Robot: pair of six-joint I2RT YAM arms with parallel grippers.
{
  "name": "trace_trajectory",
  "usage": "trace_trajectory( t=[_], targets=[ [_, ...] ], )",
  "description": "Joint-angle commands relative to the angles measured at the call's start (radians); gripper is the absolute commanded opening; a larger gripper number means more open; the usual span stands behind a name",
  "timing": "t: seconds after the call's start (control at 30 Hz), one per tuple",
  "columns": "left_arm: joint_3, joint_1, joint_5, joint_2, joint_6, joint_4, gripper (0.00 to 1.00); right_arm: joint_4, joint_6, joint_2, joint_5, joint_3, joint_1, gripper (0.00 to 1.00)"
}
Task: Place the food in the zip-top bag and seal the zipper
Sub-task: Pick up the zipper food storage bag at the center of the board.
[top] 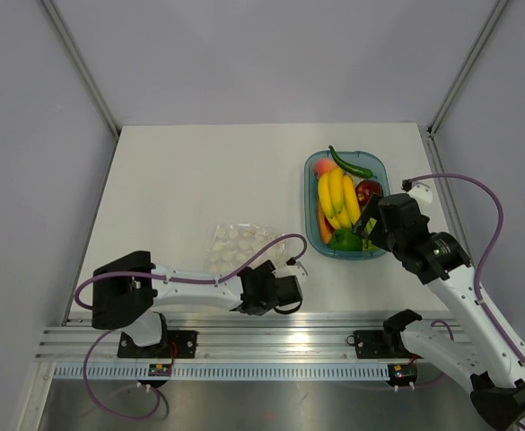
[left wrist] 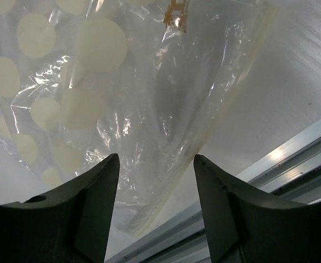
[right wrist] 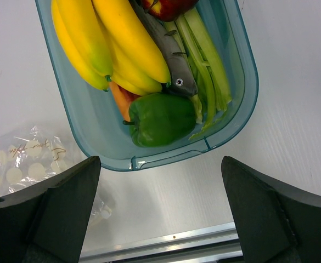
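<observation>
The zip-top bag (top: 240, 241), clear with white blobs, lies flat on the table left of the tray. My left gripper (top: 266, 277) hangs low over its near edge. In the left wrist view the left gripper (left wrist: 156, 159) is open, its fingers apart, with the bag (left wrist: 94, 98) and its zipper (left wrist: 234, 104) strip beneath the gap. The food sits in the teal tray (top: 311, 229): yellow bananas (right wrist: 122, 38), a green pepper (right wrist: 160, 118), a red apple (right wrist: 165, 6), an orange piece (right wrist: 120, 101). My right gripper (right wrist: 160, 161) is open and empty above the tray's near end.
A grey toy fish (right wrist: 171, 66) and green stalks (right wrist: 204, 60) also lie in the tray (right wrist: 242, 109). A green chili (top: 350, 164) rests at its far end. The aluminium rail (top: 271, 341) runs along the table's near edge, close to the bag. Purple cables loop from both arms.
</observation>
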State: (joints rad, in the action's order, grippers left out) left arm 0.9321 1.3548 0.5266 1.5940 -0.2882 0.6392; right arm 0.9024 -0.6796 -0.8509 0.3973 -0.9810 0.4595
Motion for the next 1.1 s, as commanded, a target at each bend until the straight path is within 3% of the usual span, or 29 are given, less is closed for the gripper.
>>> trace_trajectory(
  t=[0.0, 0.17, 0.23, 0.33, 0.97, 1.07],
  targets=[
    [-0.01, 0.007, 0.062, 0.0, -0.023, -0.059, 0.61, -0.025, -0.012, 0.006, -0.014, 0.002, 0.007, 0.99],
    [-0.004, 0.006, 0.064, 0.009, -0.029, -0.047, 0.66, -0.02, -0.017, 0.009, -0.018, 0.004, 0.007, 0.99],
    [-0.003, 0.009, 0.055, 0.006, -0.032, -0.041, 0.76, -0.016, -0.017, 0.012, -0.018, 0.005, 0.005, 0.99],
    [-0.009, 0.01, 0.029, 0.004, -0.029, -0.052, 0.81, -0.019, -0.017, 0.01, -0.017, 0.008, 0.005, 0.99],
    [0.06, -0.002, 0.156, 0.087, -0.039, -0.049, 0.62, -0.008, -0.023, 0.018, -0.031, 0.01, 0.007, 0.99],
    [0.063, -0.002, 0.162, 0.077, -0.032, -0.056, 0.55, -0.003, -0.029, 0.021, -0.034, 0.016, 0.005, 0.99]
  ],
)
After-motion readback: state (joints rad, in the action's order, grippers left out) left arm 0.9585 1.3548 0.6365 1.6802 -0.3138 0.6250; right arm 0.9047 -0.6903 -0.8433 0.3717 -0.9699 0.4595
